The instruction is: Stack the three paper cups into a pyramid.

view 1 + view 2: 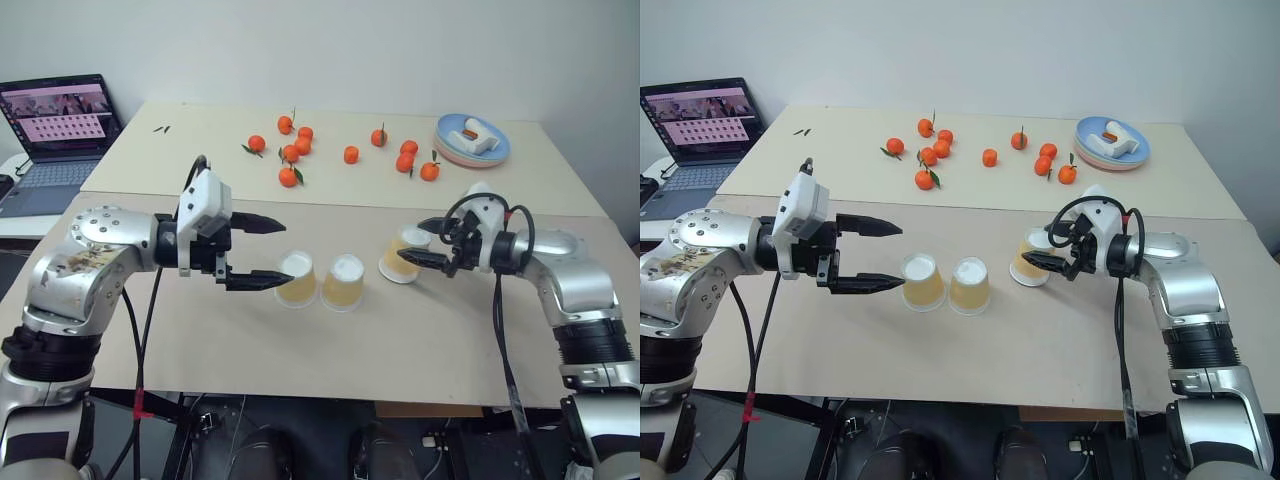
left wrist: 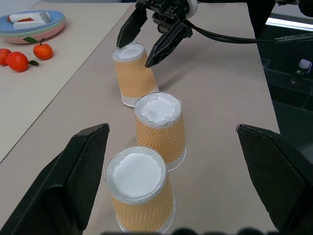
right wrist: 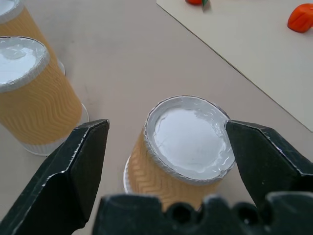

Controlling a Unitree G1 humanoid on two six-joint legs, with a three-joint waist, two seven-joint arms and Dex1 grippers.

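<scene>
Surface (image 1: 200, 340) carries 2 inverted base cups (image 1: 297, 279) touching, side by side. Left pincer (image 1: 262, 252) released, beside them. Right pincer (image 1: 420, 243) straddles tilted 3rd cup (image 1: 402, 256), fingers not visibly clamped. Step: grasping it. Next: clench, lift, center above the pair.

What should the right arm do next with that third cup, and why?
Probably close the right gripper on the tilted cup. Its jaws are open and straddle that cup's upturned base, one finger on each side. The other two cups already stand side by side, upside down, as a base row. The left gripper waits open beside them.
</scene>
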